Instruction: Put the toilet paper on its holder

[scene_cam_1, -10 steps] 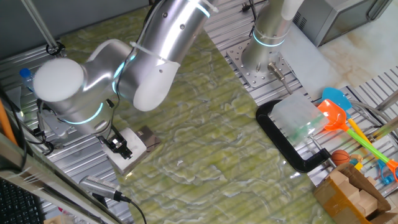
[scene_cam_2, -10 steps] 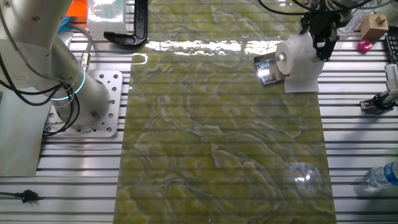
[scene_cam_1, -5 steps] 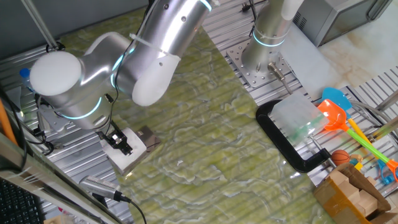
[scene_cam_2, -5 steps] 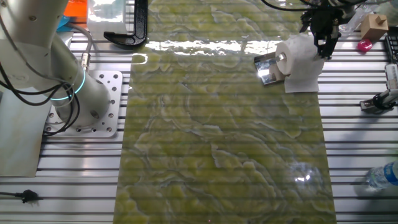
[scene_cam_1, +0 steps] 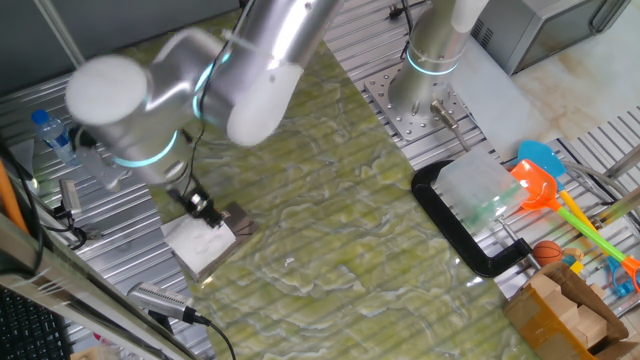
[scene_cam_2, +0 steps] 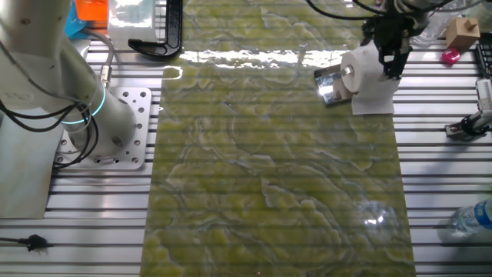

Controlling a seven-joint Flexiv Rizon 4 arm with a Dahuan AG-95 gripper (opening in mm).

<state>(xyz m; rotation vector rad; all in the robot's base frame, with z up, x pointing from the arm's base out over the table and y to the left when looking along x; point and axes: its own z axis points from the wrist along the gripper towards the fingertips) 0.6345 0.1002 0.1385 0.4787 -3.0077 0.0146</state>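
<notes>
The white toilet paper roll [scene_cam_1: 198,246] lies at the mat's left edge, also in the other fixed view [scene_cam_2: 370,75]. It sits on the bar of the shiny metal holder [scene_cam_1: 238,219], whose plate [scene_cam_2: 330,85] sticks out beside the roll, with the bar's end showing in the roll's core. My gripper [scene_cam_1: 206,211] hangs just above the roll at its holder side [scene_cam_2: 389,55]. Its black fingers stand slightly apart and hold nothing; the roll rests on its own.
A black C-shaped clamp [scene_cam_1: 465,236] lies on the mat's far side [scene_cam_2: 165,38]. A water bottle [scene_cam_1: 50,130] stands by the rails [scene_cam_2: 473,218]. Coloured toys [scene_cam_1: 545,182], a cardboard box [scene_cam_1: 565,310] and a second arm's base [scene_cam_1: 430,70] are off the mat.
My arm has swung upward and to the right, and the gripper has slid along the roll toward the holder plate. The roll and holder have stayed put.
</notes>
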